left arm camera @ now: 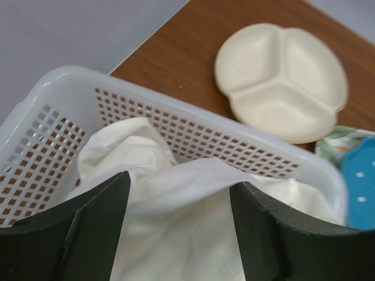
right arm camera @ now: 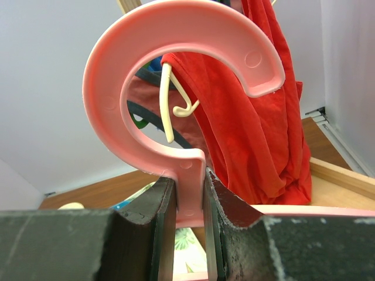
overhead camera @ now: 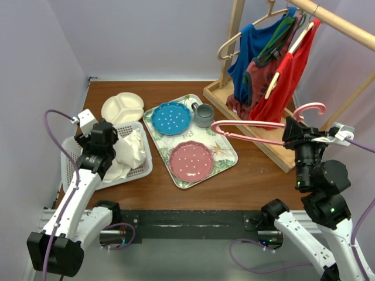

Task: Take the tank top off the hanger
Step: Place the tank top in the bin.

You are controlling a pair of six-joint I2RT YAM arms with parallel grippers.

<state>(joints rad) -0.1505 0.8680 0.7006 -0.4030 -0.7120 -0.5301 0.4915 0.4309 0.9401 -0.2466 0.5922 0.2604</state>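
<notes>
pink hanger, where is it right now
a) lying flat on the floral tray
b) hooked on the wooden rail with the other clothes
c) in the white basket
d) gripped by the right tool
d: the right tool is closed on the neck of the pink hanger just below its hook, and the top view shows it held in the air, off the rail and with no garment on it.

Closed in on three sides by plain, pale lilac walls: left wall (overhead camera: 35, 58), back wall (overhead camera: 152, 35), right wall (overhead camera: 345, 67). Below, a brown wood-grain tabletop (overhead camera: 246, 181), meeting the back wall along a thin white seam (overhead camera: 152, 78). At the far right, standing on that tabletop, a light wooden clothes rack (overhead camera: 345, 24) with a flat plank base (overhead camera: 214, 92) and a round top rail. Lit softly and evenly throughout.
</notes>
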